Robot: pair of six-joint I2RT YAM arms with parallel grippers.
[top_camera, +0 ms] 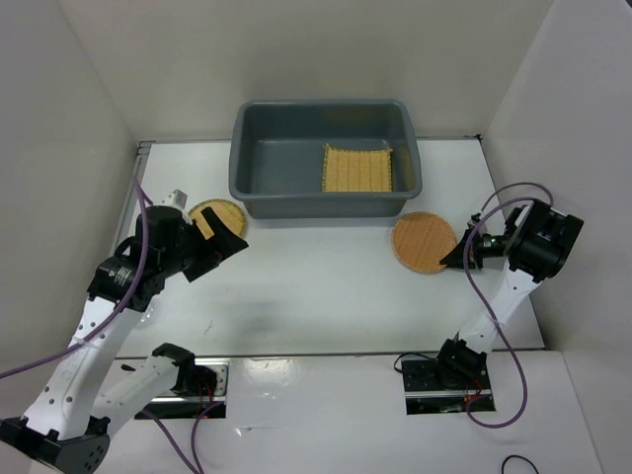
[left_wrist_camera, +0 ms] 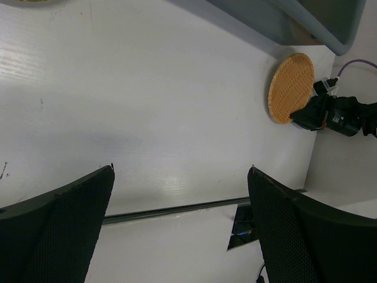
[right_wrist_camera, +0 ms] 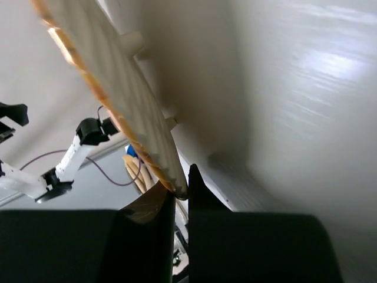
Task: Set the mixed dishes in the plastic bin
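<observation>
Cameras: one overhead, two wrist.
Top external looks down, plastic bin at far centre. Left wrist, low and left of the bin, faces across to the orange-brown disc right of it, also seen overhead; right wrist sits tight against that disc's rim.

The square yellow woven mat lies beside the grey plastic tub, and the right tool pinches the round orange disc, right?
No: the top view shows the square yellow woven mat inside the grey plastic tub. The right tool does pinch the round orange disc.
</observation>
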